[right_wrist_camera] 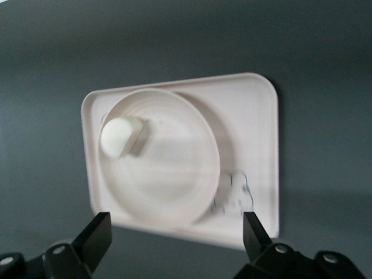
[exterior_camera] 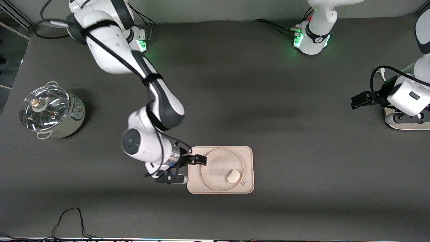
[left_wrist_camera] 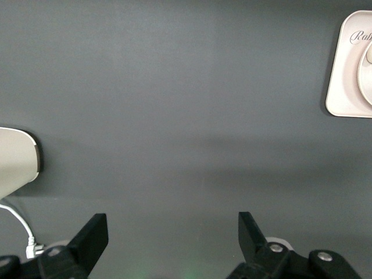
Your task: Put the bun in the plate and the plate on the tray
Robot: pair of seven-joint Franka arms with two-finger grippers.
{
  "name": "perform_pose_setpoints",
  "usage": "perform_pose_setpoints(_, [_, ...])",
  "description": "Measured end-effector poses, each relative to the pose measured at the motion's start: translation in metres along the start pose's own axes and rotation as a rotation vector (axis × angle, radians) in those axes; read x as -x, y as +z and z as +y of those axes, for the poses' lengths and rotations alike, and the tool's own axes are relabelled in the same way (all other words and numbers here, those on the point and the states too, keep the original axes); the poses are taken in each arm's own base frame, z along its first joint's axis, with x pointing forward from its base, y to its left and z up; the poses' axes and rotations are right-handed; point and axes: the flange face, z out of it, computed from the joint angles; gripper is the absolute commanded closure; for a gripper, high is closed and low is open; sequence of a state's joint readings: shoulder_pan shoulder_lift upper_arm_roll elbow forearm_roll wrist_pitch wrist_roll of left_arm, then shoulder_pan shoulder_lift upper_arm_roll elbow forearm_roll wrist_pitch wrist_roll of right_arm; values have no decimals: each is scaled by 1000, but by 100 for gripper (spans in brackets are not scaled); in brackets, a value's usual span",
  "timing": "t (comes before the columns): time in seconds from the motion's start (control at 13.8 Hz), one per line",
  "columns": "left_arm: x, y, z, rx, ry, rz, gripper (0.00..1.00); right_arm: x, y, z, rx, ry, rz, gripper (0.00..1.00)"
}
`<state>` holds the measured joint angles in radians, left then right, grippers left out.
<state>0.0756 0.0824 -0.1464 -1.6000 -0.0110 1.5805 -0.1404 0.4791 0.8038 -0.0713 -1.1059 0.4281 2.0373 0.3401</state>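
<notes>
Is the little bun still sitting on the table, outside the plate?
No, the bun lies inside the round plate, and the plate rests on the tray.

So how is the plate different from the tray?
The plate is round, while the tray is a rectangle with rounded corners. The plate is smaller and sits on the tray, which lies flat on the table. The plate is plain and holds the bun; the tray has script printed near one corner. Both are a pale cream colour. The right gripper is at the tray's edge, fingers open.
</notes>
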Motion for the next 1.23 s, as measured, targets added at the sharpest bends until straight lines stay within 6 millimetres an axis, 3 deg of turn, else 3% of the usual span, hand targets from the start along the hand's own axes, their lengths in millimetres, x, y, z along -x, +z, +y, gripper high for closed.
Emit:
perform_pose_setpoints(0.22, [0, 0, 0, 0, 0, -1, 0, 23, -124, 6, 88, -6, -63, 0])
perform_pose_setpoints(0.36, [0, 0, 0, 0, 0, -1, 0, 47, -191, 22, 188, -13, -74, 0])
perform_pose_setpoints(0.51, [0, 0, 0, 0, 0, -1, 0, 73, -247, 48, 268, -12, -59, 0])
perform_pose_setpoints(0.65, [0, 1, 0, 0, 0, -1, 0, 97, -296, 92, 327, -60, -57, 0])
perform_pose_setpoints(0.94, [0, 1, 0, 0, -1, -1, 0, 120, -356, 195, 364, -125, -61, 0])
perform_pose_setpoints(1.09, [0, 1, 0, 0, -1, -1, 0, 121, -369, 226, 379, -105, -56, 0])
perform_pose_setpoints(1.23, [0, 1, 0, 0, -1, -1, 0, 119, -372, 240, 386, -82, -51, 0])
